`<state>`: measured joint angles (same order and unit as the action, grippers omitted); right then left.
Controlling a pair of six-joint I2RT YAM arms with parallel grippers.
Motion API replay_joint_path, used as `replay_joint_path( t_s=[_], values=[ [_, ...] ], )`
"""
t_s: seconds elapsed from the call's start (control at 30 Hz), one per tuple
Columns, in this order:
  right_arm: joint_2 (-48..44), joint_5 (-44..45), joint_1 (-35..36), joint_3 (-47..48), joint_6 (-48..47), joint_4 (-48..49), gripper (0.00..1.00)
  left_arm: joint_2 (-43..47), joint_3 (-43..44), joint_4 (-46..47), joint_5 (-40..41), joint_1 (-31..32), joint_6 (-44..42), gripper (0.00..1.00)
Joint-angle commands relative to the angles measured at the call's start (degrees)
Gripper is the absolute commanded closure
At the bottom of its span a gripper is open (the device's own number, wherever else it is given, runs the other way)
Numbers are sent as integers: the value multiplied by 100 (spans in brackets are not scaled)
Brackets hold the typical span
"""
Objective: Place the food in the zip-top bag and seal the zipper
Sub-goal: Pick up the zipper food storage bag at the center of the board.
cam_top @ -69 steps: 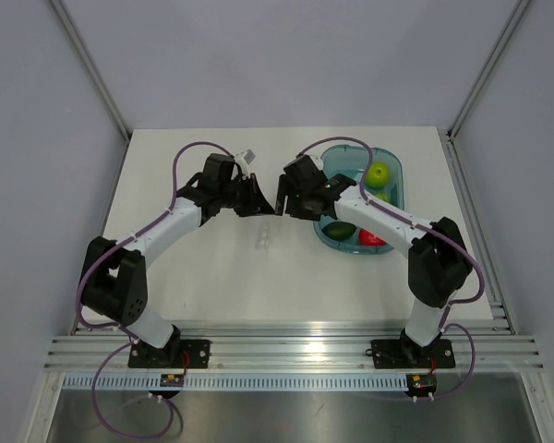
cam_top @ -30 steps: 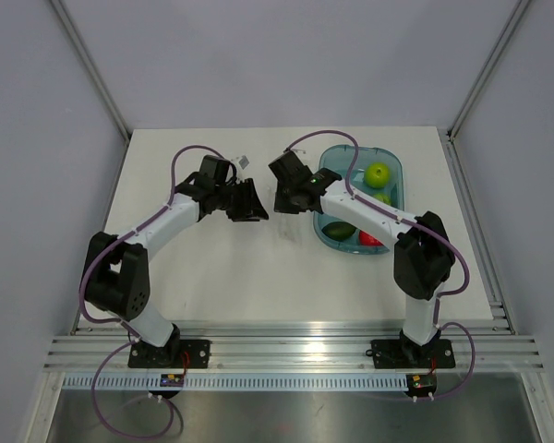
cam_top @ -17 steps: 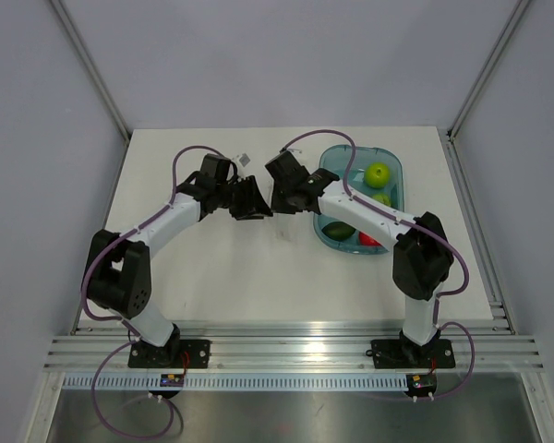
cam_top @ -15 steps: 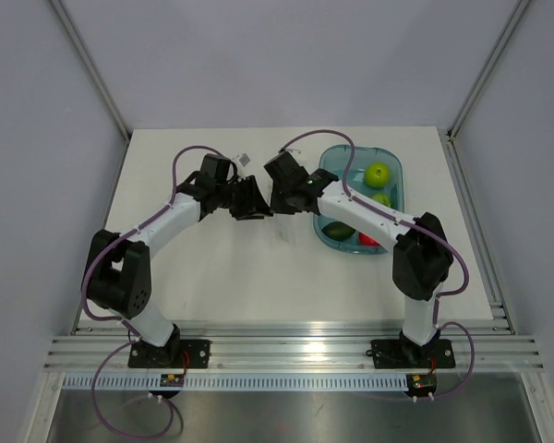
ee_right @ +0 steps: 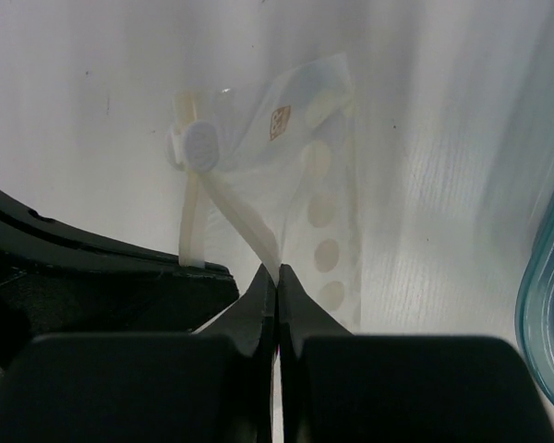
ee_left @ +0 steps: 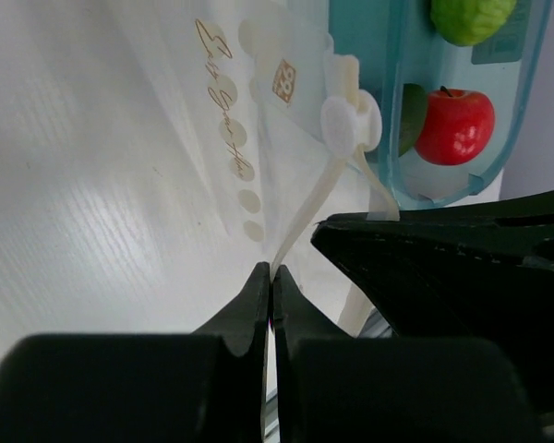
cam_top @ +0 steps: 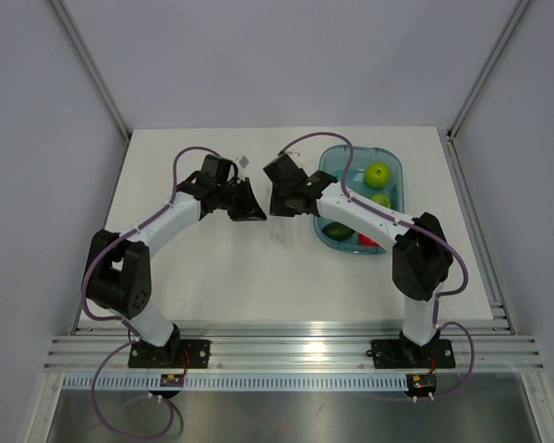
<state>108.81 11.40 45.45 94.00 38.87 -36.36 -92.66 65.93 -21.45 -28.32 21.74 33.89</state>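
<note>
I see both grippers meeting just left of the teal tray [cam_top: 399, 189]. My left gripper [ee_left: 270, 280] has its jaws pressed together on one pale strip of the zipper [ee_left: 303, 220], at the mouth of the zip-top bag [ee_left: 226, 111]. My right gripper [ee_right: 277, 275] pinches the opposite strip the same way. The clear, crinkled bag spreads out from them over the white table [cam_top: 212, 268], beside the tray's left wall. The food [cam_top: 340, 230] lies inside the tray at its near end, next to a red apple [cam_top: 371, 238]. A green apple [cam_top: 378, 173] sits toward the tray's far end.
</note>
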Motion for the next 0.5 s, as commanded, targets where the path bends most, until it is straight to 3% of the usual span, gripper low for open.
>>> replay_joint_path(
  t_s=[0.0, 0.23, 0.47],
  values=[
    [-88, 135, -1, -22, 33, -38, 100, 73, 481, -490, 440, -3, -399, 100],
    [-414, 11, -265, -241, -46, 155, 100, 55, 1509, -2177, 1232, -38, -1094, 100],
    [-212, 108, -309, -232, 94, 137, 100, -67, 1801, -2487, 1337, -29, -1192, 100]
  ],
)
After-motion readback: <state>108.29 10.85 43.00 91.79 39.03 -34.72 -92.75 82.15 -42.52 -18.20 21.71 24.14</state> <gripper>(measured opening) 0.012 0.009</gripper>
